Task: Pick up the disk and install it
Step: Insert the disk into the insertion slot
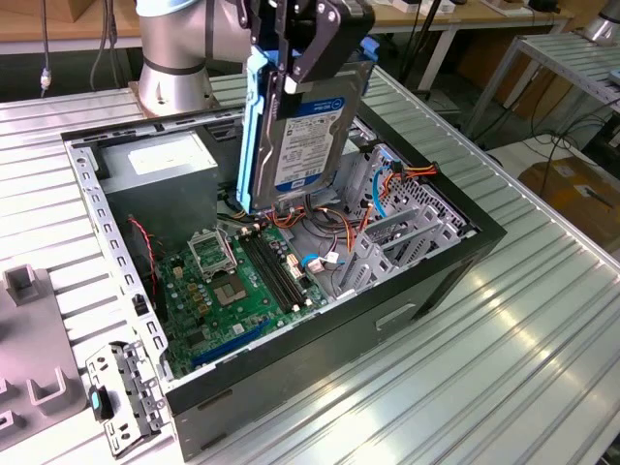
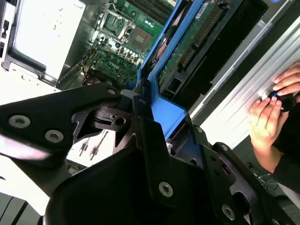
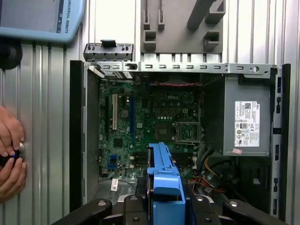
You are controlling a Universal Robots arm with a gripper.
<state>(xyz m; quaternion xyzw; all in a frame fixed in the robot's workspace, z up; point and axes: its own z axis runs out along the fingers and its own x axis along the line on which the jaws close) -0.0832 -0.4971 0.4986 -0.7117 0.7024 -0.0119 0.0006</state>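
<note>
bright even light, with glare on the ribbed table (image 1: 542, 320).

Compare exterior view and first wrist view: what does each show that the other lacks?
Exterior view: the disk with its labelled face, upright in the gripper above the open case, and the arm's base behind it. First wrist view: a person's hands on a small knob on the ribbed table beside the case, plus a blue-rimmed tablet. Both: the disk's blue bracket, the motherboard, the grey power supply box.
</note>
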